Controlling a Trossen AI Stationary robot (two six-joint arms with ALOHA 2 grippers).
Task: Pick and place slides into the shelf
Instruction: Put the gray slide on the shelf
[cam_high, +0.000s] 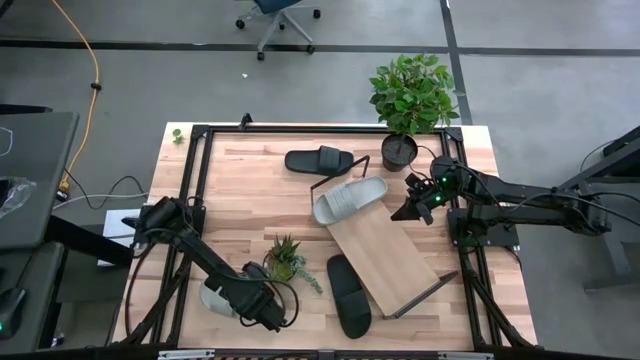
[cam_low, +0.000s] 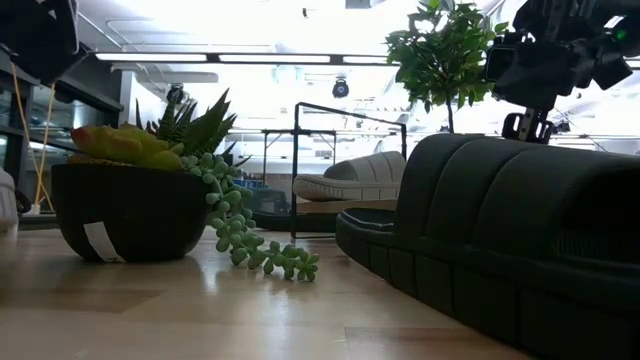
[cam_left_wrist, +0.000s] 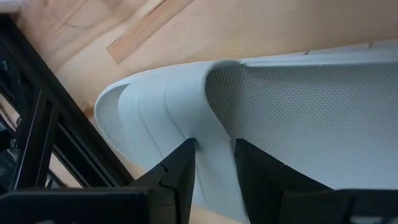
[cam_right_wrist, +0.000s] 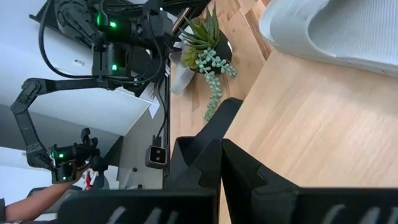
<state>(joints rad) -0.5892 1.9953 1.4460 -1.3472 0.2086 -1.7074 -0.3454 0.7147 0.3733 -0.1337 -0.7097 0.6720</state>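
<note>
My left gripper (cam_high: 262, 312) is at the table's near left, shut on a light grey slide (cam_high: 213, 298), which the arm mostly hides from above. A second light grey slide (cam_high: 350, 198) lies on the upper end of the slanted wooden shelf (cam_high: 385, 255). One black slide (cam_high: 320, 160) lies on the table at the far side. Another black slide (cam_high: 350, 296) lies beside the shelf's near-left edge. My right gripper (cam_high: 415, 207) is shut and empty, and hovers at the shelf's far right, beside the grey slide there. My left gripper pinches the ribbed strap's edge (cam_left_wrist: 214, 149) of the light grey slide. One finger (cam_left_wrist: 180, 171) is on the strap's outer side and the other (cam_left_wrist: 261, 177) is inside, over the textured footbed (cam_left_wrist: 311, 106). Whether the slide is off the table, I cannot tell.
A succulent in a dark bowl (cam_high: 285, 260) stands between my left gripper and the near black slide. A tall potted plant (cam_high: 408, 100) stands at the far right. Black frame rails (cam_high: 190, 200) run along the table's sides.
</note>
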